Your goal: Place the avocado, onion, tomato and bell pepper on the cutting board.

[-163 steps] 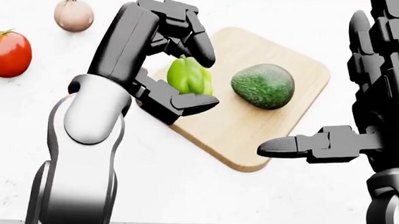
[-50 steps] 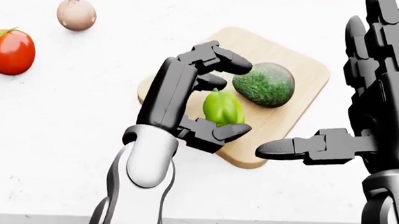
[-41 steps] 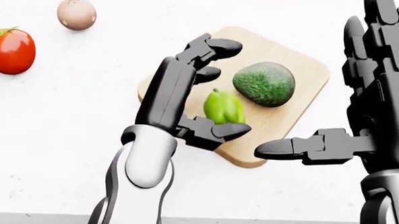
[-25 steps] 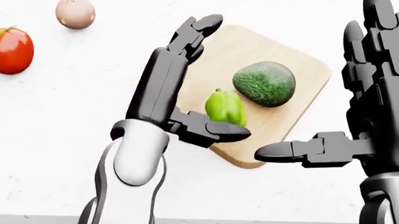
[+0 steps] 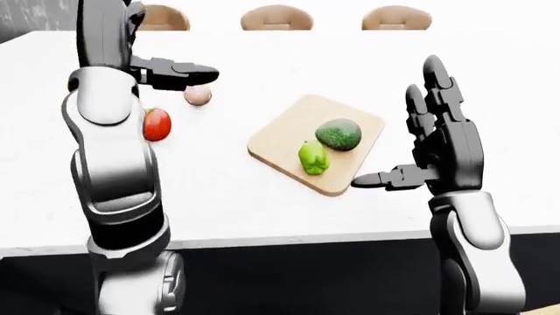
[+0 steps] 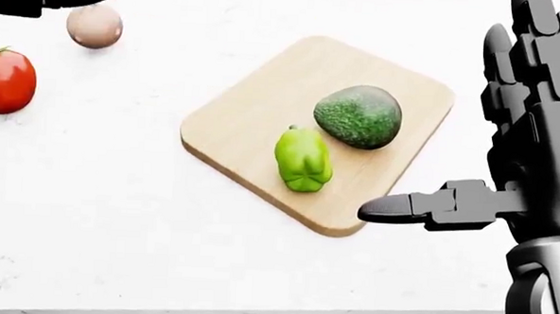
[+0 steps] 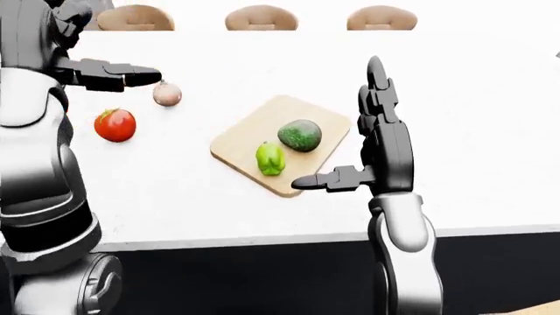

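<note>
- Nearest, the right hand (image 6: 507, 174) hovers at the right of the head view, beside the cutting board (image 6: 254, 113), fingers spread upright, thumb pointing left, gripping nothing.
- One wooden cutting board with rounded corners lies tilted on the white surface (image 6: 116, 214).
- One glossy green bell pepper (image 6: 303, 159) and one dark, pebbled avocado (image 6: 359, 116) rest on it, just beside each other.
- One smooth red tomato (image 6: 4, 80) and one pale round onion (image 6: 93, 26) sit off the board, to its left.
- Raised above the onion, the left hand (image 5: 166, 69) shows its thumb extended, empty.
- Three rounded tan chair backs (image 5: 276, 17) line the far edge.
</note>
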